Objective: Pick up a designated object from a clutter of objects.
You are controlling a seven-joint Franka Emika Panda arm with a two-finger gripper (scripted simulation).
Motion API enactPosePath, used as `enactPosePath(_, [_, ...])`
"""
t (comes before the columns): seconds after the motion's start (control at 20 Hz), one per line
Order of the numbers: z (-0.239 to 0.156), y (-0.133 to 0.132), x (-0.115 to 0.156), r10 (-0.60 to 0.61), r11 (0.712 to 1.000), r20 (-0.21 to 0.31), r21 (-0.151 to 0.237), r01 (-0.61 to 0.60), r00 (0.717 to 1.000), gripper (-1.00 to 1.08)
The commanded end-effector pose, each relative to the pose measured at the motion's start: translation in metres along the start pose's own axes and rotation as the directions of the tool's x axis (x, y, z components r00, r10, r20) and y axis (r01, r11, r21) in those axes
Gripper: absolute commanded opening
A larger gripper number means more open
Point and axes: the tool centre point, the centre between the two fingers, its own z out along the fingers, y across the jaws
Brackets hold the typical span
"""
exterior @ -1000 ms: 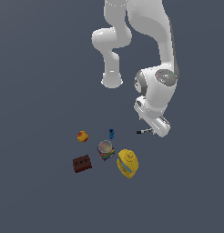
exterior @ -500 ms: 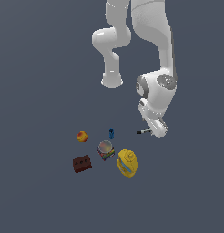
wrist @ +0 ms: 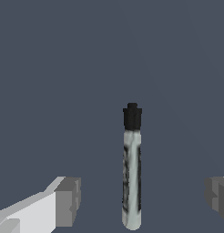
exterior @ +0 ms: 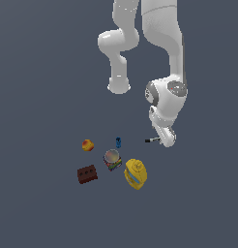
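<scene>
Here the arm [exterior: 164,63] hangs over the marker [wrist: 131,168], which lies apart from the clutter towards the exterior view's right, and the gripper [wrist: 143,200], spread wide astride the barrel, should descend centred before closing across its slim width.
</scene>
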Motion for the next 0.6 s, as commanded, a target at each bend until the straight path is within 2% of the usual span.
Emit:
enactPosePath(0.0, [0.001, 0.000, 0.000, 0.007, 1.000, -0.001, 0.001, -0.007, 1.000, 1.00])
enactPosePath(0.25, [0.005, 0.000, 0.000, 0.003, 1.000, 0.000, 0.000, -0.003, 1.000, 1.00])
enactPosePath(0.55, [0.029, 0.001, 0.000, 0.006, 1.000, -0.001, 0.000, -0.006, 1.000, 1.00])
